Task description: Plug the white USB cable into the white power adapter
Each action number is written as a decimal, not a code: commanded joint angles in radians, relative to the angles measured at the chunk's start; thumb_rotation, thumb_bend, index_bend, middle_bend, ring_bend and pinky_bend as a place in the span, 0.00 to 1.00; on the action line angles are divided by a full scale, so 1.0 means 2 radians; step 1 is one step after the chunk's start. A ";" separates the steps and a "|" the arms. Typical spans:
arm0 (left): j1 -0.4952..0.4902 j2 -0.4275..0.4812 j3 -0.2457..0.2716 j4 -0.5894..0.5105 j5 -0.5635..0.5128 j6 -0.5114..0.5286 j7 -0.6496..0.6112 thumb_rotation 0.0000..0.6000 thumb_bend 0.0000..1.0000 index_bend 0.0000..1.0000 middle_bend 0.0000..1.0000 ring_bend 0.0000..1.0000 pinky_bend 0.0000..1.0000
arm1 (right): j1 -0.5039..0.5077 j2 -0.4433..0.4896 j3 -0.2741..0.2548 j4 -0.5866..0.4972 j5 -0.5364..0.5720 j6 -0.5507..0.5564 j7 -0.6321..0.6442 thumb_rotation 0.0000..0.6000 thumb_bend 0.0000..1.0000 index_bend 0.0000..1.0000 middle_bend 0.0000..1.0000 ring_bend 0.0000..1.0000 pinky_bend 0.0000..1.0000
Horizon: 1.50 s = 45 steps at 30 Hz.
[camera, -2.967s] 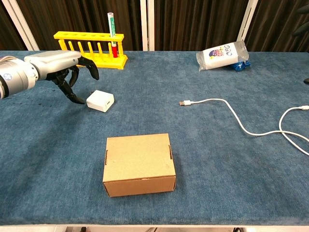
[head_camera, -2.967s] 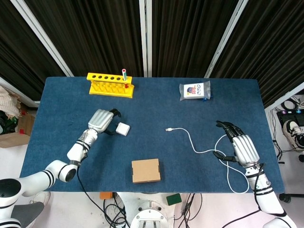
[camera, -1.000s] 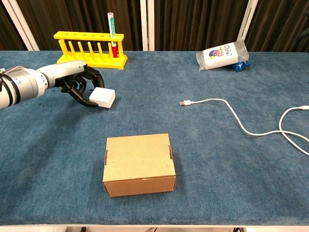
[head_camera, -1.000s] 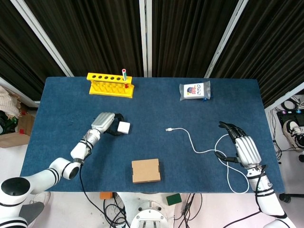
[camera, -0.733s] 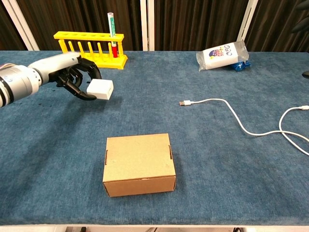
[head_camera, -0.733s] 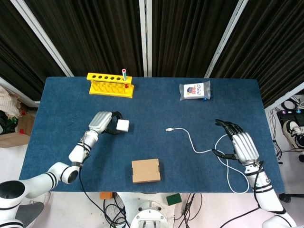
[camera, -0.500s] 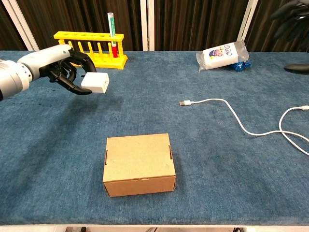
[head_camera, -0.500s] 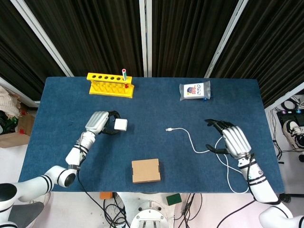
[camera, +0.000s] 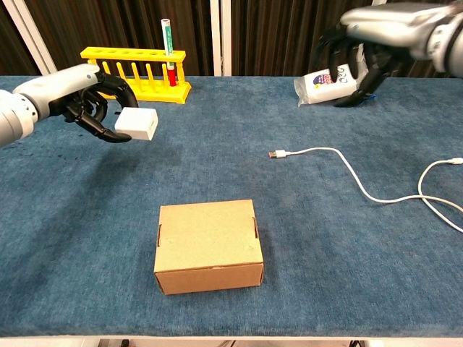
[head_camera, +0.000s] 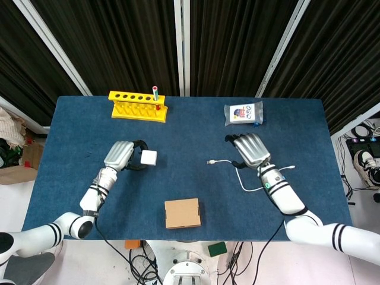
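Note:
My left hand (head_camera: 120, 155) (camera: 92, 97) holds the white power adapter (head_camera: 148, 158) (camera: 136, 123) lifted above the blue table, left of centre. The white USB cable (head_camera: 240, 178) (camera: 362, 185) lies on the cloth to the right, its plug (head_camera: 211, 161) (camera: 276, 155) pointing left. My right hand (head_camera: 250, 149) (camera: 369, 32) hovers above the cable's plug end with fingers spread and nothing in it. In the chest view that hand is blurred and sits high, in front of the plastic bag.
A cardboard box (head_camera: 182, 213) (camera: 208, 245) sits near the table's front edge. A yellow test-tube rack (head_camera: 138, 105) (camera: 135, 71) stands at the back left. A plastic bag (head_camera: 243, 113) (camera: 331, 82) lies at the back right.
My left hand closed around the adapter and lifted it off the cloth. My right hand swung from the table's right side leftward to above the cable's plug.

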 commanded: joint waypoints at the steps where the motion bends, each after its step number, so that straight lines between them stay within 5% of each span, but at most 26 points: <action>1: 0.001 -0.001 0.000 0.001 -0.001 0.000 0.000 1.00 0.33 0.66 0.58 0.71 0.91 | 0.066 -0.066 -0.002 0.052 0.113 -0.019 -0.082 1.00 0.21 0.40 0.38 0.35 0.46; 14: 0.004 -0.008 0.004 0.018 0.004 -0.006 -0.019 1.00 0.33 0.66 0.57 0.71 0.91 | 0.093 -0.169 -0.034 0.145 0.174 0.015 -0.101 1.00 0.23 0.48 0.33 0.27 0.40; 30: 0.009 -0.007 0.007 0.022 0.014 -0.006 -0.033 1.00 0.33 0.66 0.57 0.71 0.91 | 0.089 -0.251 -0.050 0.245 0.121 0.045 -0.092 1.00 0.31 0.54 0.35 0.27 0.40; 45: 0.009 -0.006 0.006 0.021 0.014 -0.011 -0.032 1.00 0.33 0.67 0.56 0.71 0.91 | 0.077 -0.272 -0.041 0.279 0.099 0.030 -0.083 1.00 0.35 0.57 0.37 0.27 0.40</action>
